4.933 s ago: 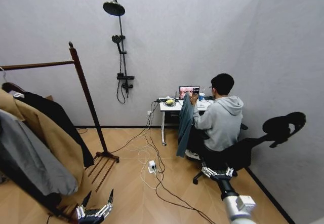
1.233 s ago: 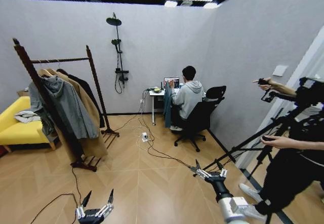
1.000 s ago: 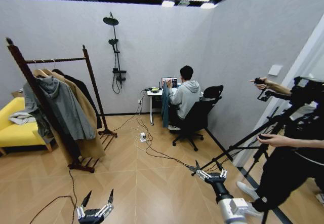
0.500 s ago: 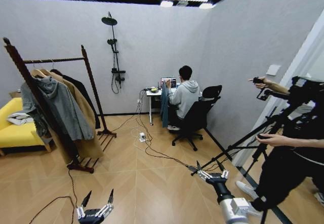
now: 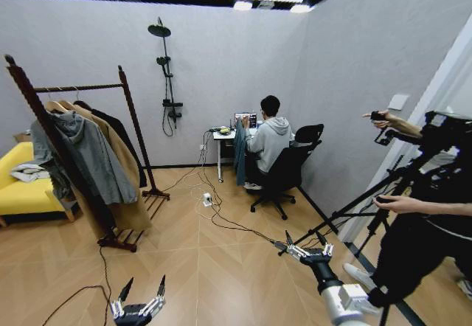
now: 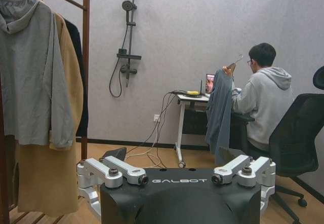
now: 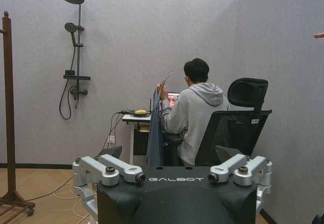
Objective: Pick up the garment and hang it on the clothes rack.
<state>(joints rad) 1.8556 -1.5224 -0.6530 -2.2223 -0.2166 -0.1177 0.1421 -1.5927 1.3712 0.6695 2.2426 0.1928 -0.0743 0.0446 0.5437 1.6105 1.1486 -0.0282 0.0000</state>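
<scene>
Both grippers open & empty: left gripper (image 5: 140, 296) low at the bottom of the head view w/ fingers spread over bare floor, right gripper (image 5: 304, 249) held out front-right, jaws apart, nothing between them. A black jacket hangs on the clothes rack (image 5: 133, 130) at the far end of the rail, next to the far post, mostly hidden behind the long tan coat (image 5: 122, 175); only a dark strip shows. In the left wrist view that black strip (image 6: 77, 77) sits between tan coat and post. Grey hooded jacket (image 5: 87, 156) hangs nearest, in front of the tan one. Rack stands well left of both grippers, w/ a yellow sofa (image 5: 22, 189) behind it. Farther back, a person at a small desk (image 5: 227, 136) holds up a blue-grey garment on a hanger (image 5: 240, 153). Cables (image 5: 221, 219) trail across the wood floor between desk & robot.
</scene>
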